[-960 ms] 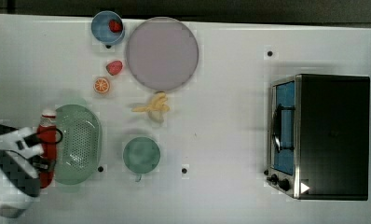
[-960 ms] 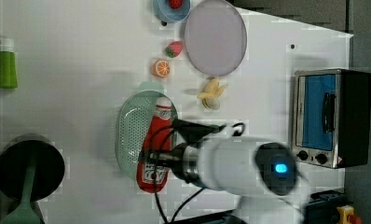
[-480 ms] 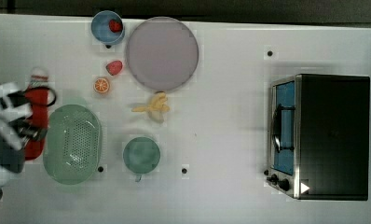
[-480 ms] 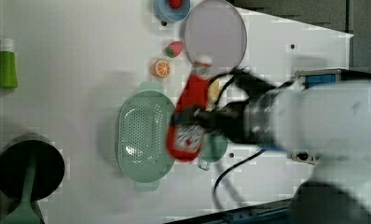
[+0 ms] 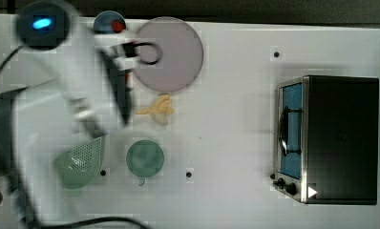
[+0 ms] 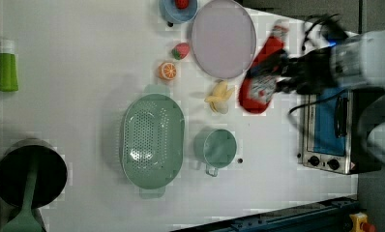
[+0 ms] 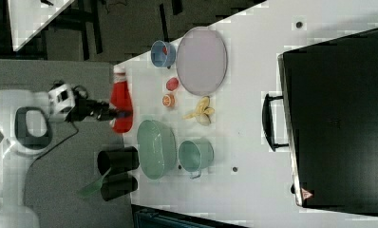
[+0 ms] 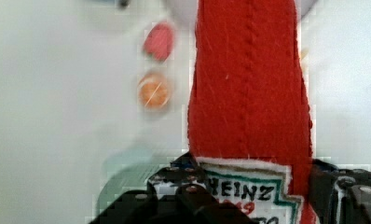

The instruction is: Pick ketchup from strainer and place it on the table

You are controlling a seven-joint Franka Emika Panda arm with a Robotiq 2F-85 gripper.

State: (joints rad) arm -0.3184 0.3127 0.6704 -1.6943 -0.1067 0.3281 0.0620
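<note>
The ketchup, a red bottle with a white cap and a white label, hangs in the air with my gripper shut on its label end. The right view shows the ketchup beside the table's edge with the gripper behind it. Up close in the wrist view, the ketchup runs away from the gripper, dark fingers on both sides of the label. The pale green strainer lies on the white table with nothing in it. My blurred arm covers part of the strainer in the top view.
A teal cup stands beside the strainer. A lilac plate, a banana, an orange slice, a strawberry and a blue bowl lie further on. A toaster oven, a green bottle and a black pot stand at the edges.
The ketchup has come out of the strainer and risen high above the table in my gripper. The arm has swung up across the top view's left side.
</note>
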